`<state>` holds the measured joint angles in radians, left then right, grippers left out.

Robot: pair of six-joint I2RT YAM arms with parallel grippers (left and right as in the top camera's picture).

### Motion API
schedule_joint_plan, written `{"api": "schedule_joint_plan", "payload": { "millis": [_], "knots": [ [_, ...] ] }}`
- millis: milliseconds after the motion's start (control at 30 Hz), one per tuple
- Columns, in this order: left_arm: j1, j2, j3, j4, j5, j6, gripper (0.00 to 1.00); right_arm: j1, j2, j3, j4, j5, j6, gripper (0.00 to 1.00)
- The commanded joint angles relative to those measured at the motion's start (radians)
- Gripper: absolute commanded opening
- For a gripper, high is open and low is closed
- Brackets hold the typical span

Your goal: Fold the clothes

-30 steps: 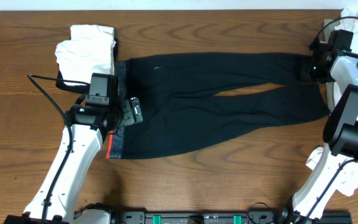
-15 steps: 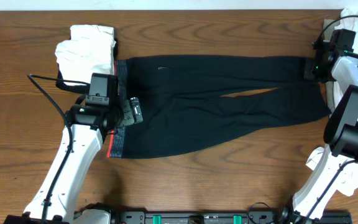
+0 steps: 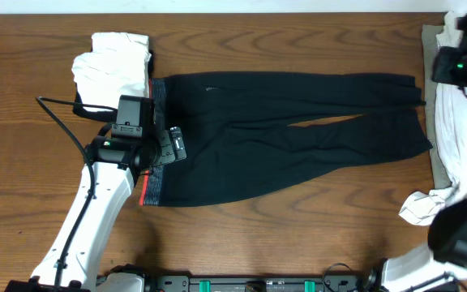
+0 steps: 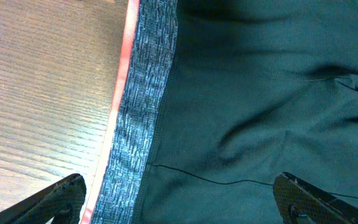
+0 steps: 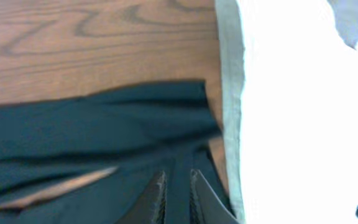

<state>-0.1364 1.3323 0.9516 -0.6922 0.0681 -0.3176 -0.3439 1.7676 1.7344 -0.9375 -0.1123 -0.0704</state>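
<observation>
Pants lie flat on the bench; left end effector, spread, hovers over the waistband, right end effector, slightly open, above the cuffs. Neat folding wants both ends gripped evenly.

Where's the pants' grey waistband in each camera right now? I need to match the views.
Overhead: the waistband runs up and down at the left end of the black pants.
Left wrist: a grey strip with a red edge, left of centre, top to bottom.
Right wrist: not in it; only the leg ends show.
Shared landmark: the black pants, in all three.
</observation>
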Motion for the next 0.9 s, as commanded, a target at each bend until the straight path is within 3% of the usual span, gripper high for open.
{"api": "schedule_joint_plan", "payload": {
  "millis": [0,133,467,633,867],
  "knots": [
    [0.002,-0.002,0.016,0.003,-0.005,-0.002,0.98,-0.016,-0.048,0.0,-0.074,-0.004,0.074,0.15],
    [0.002,-0.002,0.016,0.077,-0.005,-0.002,0.98,-0.016,-0.112,0.0,-0.193,-0.004,0.12,0.2],
    [0.002,-0.024,0.016,0.026,0.003,-0.022,0.98,-0.016,-0.141,-0.075,-0.365,0.007,0.171,0.26],
    [0.002,-0.137,0.016,-0.09,0.003,-0.065,0.98,-0.016,-0.141,-0.229,-0.326,-0.001,0.217,0.36],
    [0.002,-0.301,0.016,-0.301,-0.009,-0.126,0.98,-0.016,-0.141,-0.448,-0.192,-0.001,0.267,0.4]
  ]
}}
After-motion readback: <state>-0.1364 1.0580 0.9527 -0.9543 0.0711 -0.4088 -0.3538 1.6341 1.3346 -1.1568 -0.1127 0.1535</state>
